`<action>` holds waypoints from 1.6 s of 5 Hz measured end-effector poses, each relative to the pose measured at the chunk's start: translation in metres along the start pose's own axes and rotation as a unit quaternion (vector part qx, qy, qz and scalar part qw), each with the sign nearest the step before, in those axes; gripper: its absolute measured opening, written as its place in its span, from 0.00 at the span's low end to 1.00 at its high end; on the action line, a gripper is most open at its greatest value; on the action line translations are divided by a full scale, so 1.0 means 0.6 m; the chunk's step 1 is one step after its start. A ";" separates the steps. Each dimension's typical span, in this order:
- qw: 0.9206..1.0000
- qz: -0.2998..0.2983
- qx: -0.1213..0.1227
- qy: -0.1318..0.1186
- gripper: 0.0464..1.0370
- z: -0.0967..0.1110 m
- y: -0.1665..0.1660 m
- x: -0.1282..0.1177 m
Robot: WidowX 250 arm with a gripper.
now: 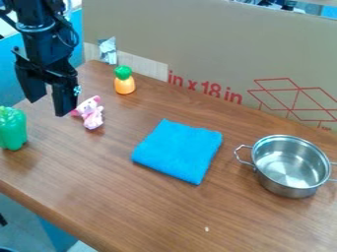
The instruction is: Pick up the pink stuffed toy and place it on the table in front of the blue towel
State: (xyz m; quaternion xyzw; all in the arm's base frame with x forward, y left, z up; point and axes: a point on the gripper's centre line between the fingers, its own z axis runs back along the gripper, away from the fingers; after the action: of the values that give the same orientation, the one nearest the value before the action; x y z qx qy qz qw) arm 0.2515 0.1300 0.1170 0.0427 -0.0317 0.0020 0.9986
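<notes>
Gripper (48, 106) upper left of the frame, fingers spread, nothing held. Small pink-and-white animal figure (92, 114) just right of the near fingertip; contact can't be told. Green bell-pepper-shaped toy (13, 129) at left edge, orange toy with round green top (124, 83) upper left. Blue cloth (179, 150) mid-frame, folded, hence the compact flat pad on the brown wooden counter (158, 211). Shiny metal two-handled pot (291, 167) at right, on its base, so mouth faces up. Figure: rounded, glossy-looking, small limbs, probably molded plastic.
</notes>
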 end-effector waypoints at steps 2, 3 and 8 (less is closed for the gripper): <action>0.997 0.071 -0.043 -0.003 0.96 -0.039 0.006 0.020; 0.991 0.122 -0.046 -0.030 0.96 -0.047 0.024 0.042; 0.987 0.128 -0.093 -0.021 0.96 -0.125 0.038 0.106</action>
State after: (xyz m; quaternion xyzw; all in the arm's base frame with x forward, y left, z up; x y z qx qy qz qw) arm 0.3197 0.1590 0.0486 -0.0550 -0.0575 0.1265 0.9888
